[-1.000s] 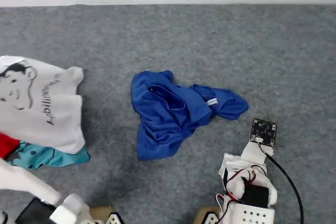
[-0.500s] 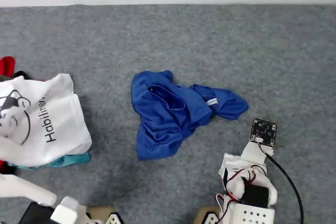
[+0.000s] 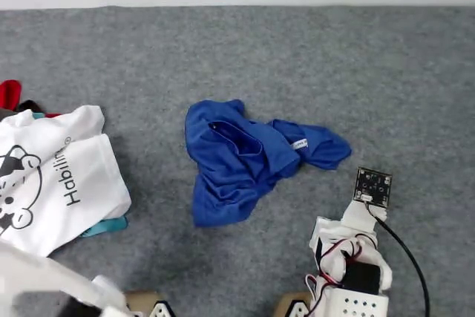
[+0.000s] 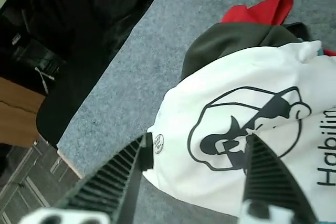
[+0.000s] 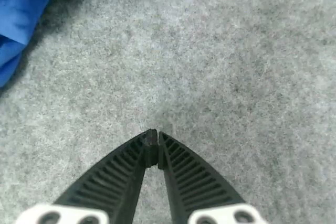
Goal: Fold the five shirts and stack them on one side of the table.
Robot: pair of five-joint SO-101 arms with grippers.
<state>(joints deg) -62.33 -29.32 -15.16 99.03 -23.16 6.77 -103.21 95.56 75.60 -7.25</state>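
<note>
a crumpled royal-blue cotton shirt (image 3: 245,157) lies unfolded near the middle of the grey felt-covered counter (image 3: 334,64), one sleeve trailing out towards the right arm's side. in the right wrist view a bunched edge of this blue shirt (image 5: 31,3) sits well ahead of the gripper tips.

at the left edge of the counter a white shirt with a black cartoon print and black lettering (image 3: 52,180) lies roughly folded on top of a pile. a teal shirt (image 3: 107,226) peeks out from under its near corner. beyond the white shirt, a scrap of red shirt (image 3: 9,93) and a bit of dark olive-black shirt (image 3: 26,106) show at the counter's edge. the left wrist view shows the same pile: the white shirt (image 4: 252,66) overlaps the dark shirt (image 4: 231,40), and the red shirt (image 4: 260,10) lies past that.

the left gripper (image 4: 198,140) is spread wide over the white shirt, one black ribbed finger (image 4: 121,171) near the shirt's edge and the other over the print; whether they touch the cloth i cannot tell. the left arm (image 3: 44,276) appears as a white blur at the near left corner.

the right gripper (image 5: 157,136) has its tips pressed together with nothing between them, over bare grey counter. the right arm (image 3: 356,257) sits at the near edge, apart from the blue shirt.
</note>
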